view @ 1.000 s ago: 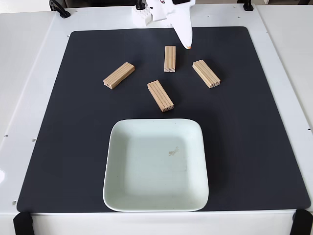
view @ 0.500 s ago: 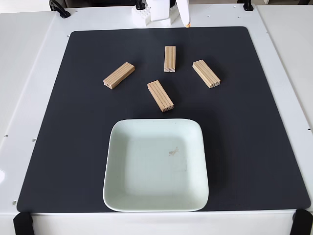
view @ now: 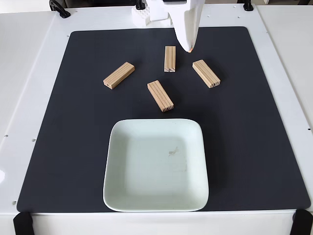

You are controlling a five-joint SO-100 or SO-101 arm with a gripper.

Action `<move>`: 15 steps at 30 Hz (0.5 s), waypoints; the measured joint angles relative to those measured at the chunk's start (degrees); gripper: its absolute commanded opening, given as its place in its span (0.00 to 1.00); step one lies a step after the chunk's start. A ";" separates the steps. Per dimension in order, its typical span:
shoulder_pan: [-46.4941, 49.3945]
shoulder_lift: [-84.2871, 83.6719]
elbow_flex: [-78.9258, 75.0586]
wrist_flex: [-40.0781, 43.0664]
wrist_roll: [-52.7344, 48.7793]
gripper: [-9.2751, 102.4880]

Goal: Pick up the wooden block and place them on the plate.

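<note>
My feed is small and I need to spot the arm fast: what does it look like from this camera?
In the fixed view the gripper is glossy white plastic, tapering to a narrow point with a small orange mark at the tip. Behind it sits a blocky white body at the mat's far edge. The fingers read as one white wedge. No cables or lettering can be made out on it.

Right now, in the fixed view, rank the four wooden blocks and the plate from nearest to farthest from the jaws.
Measured from the gripper:
1. Upright block, just left.
2. Right block, lower right.
3. Center block, below left.
4. Left block, far left.
5. Plate, bottom of the mat.
</note>
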 measured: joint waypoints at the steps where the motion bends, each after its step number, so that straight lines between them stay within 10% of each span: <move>1: 0.00 -2.29 -1.85 1.23 1.32 0.08; 15: 6.42 -18.81 -5.54 0.79 6.77 0.08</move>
